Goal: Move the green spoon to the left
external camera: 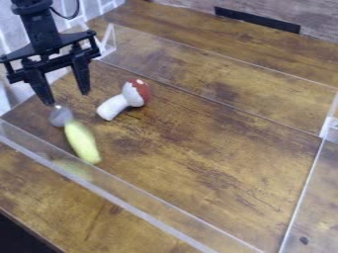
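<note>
The green spoon (pixel 82 141) is on the wooden table (pixel 224 128) at the left. Its yellow-green handle points toward the front and its silver bowl (pixel 59 117) toward the back. It looks slightly blurred. My gripper (pixel 63 94) hangs just above and behind the spoon's bowl, with its black fingers (pixel 45 91) spread apart and nothing between them. The toy mushroom (pixel 123 99) lies on its side to the right of the spoon, red-brown cap toward the back right.
A low clear plastic wall (pixel 145 212) runs along the front and left of the work area. A black strip (pixel 258 15) lies at the back edge. A small white object (pixel 331 126) sits at the right border.
</note>
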Tool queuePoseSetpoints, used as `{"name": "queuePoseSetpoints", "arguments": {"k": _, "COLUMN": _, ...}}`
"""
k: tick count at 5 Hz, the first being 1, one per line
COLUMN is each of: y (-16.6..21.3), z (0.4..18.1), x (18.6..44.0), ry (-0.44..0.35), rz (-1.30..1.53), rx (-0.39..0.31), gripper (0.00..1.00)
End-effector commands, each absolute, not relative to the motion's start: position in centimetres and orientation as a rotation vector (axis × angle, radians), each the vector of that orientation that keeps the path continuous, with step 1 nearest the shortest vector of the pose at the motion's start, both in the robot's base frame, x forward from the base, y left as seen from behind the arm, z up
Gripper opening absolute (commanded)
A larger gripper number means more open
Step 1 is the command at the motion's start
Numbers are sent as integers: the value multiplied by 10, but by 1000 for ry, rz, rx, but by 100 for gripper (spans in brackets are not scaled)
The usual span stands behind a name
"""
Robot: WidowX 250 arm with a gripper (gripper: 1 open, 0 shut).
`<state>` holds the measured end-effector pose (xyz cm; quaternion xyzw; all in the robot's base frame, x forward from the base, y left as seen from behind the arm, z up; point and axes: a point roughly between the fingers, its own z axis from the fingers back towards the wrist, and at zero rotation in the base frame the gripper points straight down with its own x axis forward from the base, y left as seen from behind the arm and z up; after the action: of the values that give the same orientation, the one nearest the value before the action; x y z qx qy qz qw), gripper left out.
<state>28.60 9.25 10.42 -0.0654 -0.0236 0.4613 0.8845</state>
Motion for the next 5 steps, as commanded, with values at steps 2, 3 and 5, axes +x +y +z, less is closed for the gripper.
{"name": "queuePoseSetpoints", "arguments": {"k": 2, "y": 105, "z": 129, "x": 301, "ry": -124, "rz": 973, "rx": -150, "gripper": 100}}
{"name": "queuePoseSetpoints", "arguments": {"k": 3, "y": 106, "z": 124, "x": 303, "ry": -129, "rz": 984, "rx": -153, "gripper": 100}}
{"name": "queuePoseSetpoints", "arguments": {"k": 5, "y": 112, "z": 117, "x": 305, "ry": -142, "rz": 1006, "rx": -148, "gripper": 100}}
